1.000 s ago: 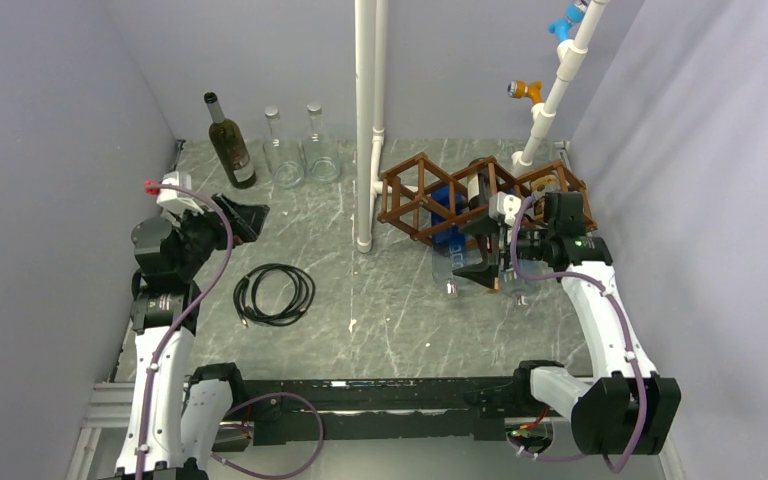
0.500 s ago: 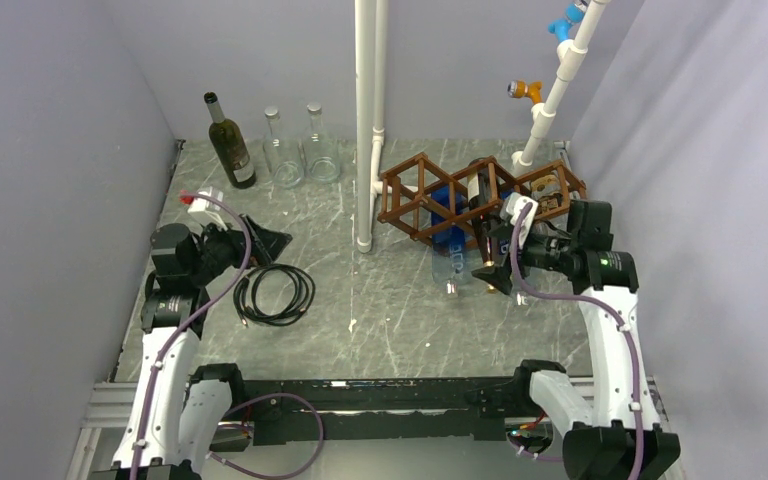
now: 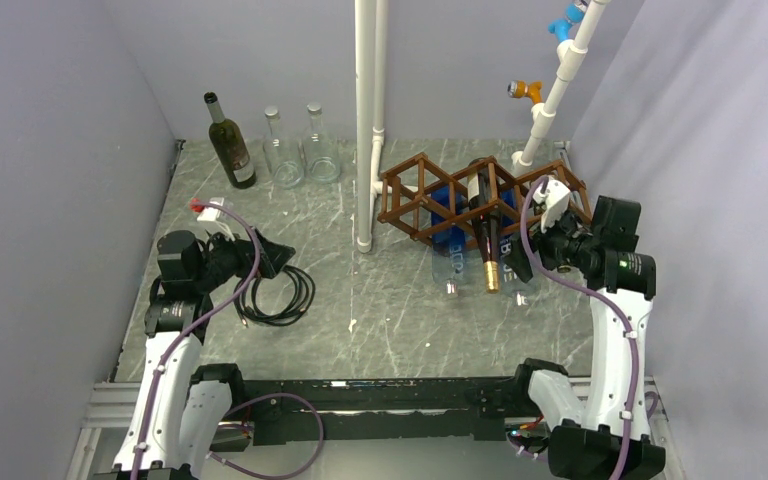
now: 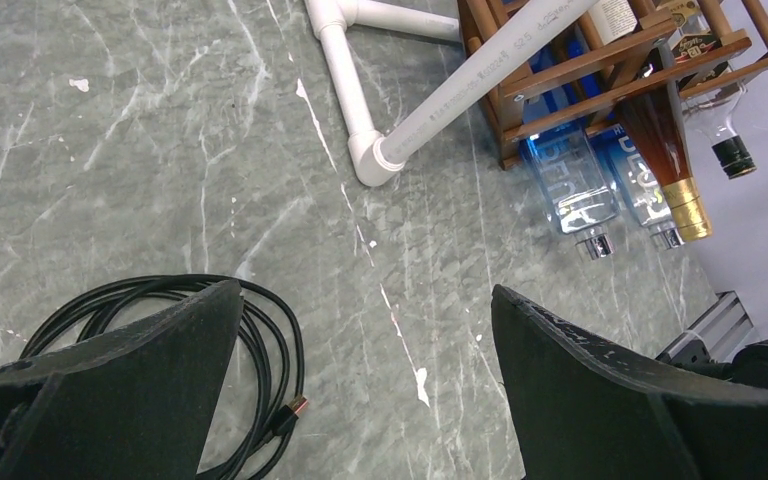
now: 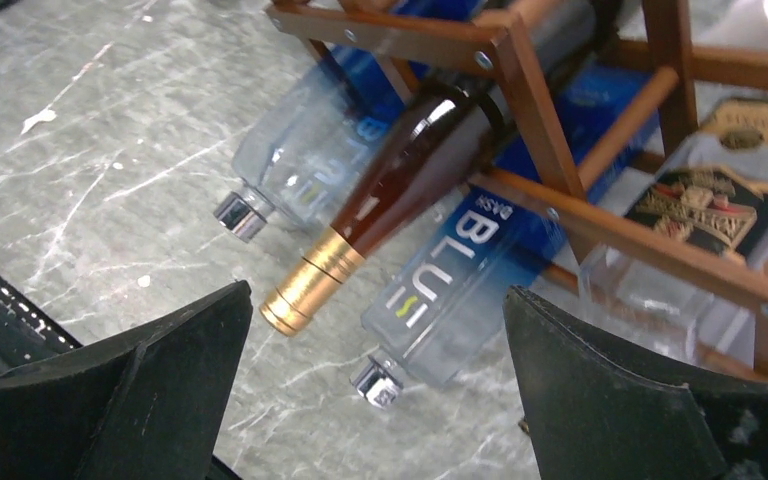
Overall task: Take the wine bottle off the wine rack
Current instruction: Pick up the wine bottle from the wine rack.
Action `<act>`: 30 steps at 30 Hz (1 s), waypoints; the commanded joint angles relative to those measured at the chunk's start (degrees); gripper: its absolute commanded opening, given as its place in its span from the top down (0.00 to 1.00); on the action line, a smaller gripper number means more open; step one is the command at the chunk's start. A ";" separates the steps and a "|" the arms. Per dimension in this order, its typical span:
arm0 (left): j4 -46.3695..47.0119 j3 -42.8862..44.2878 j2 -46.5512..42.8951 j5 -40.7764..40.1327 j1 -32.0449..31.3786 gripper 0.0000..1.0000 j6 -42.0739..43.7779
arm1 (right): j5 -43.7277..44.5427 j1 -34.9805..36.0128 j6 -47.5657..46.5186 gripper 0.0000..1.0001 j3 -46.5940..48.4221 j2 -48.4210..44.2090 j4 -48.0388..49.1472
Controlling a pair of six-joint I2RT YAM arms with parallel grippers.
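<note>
Wine bottle stays in rack; right gripper, jaws apart, has backed off its neck, so no grasp yet

The top camera looks down from high behind the near edge and sees the whole table. The left wrist camera looks from far across it toward the wine rack. The right wrist camera is near the rack. All three show the wine bottle.

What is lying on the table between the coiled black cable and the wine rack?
The white pipe stand stands between black cable and wine rack; the left wrist view shows it.
</note>
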 commanded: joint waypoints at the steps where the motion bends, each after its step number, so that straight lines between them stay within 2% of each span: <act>1: 0.92 0.48 -0.77 0.64 -0.23 0.00 2.00 | 5.96 -2.28 6.36 0.00 -0.57 -1.06 0.80; 19: -2.54 1.96 -0.68 0.04 -1.21 0.01 3.30 | 21.85 -11.30 18.53 0.00 -2.93 7.20 9.39; 30: -3.47 2.32 -0.57 -0.06 -2.17 0.00 3.60 | 22.29 -13.05 19.52 0.02 -5.45 13.50 14.89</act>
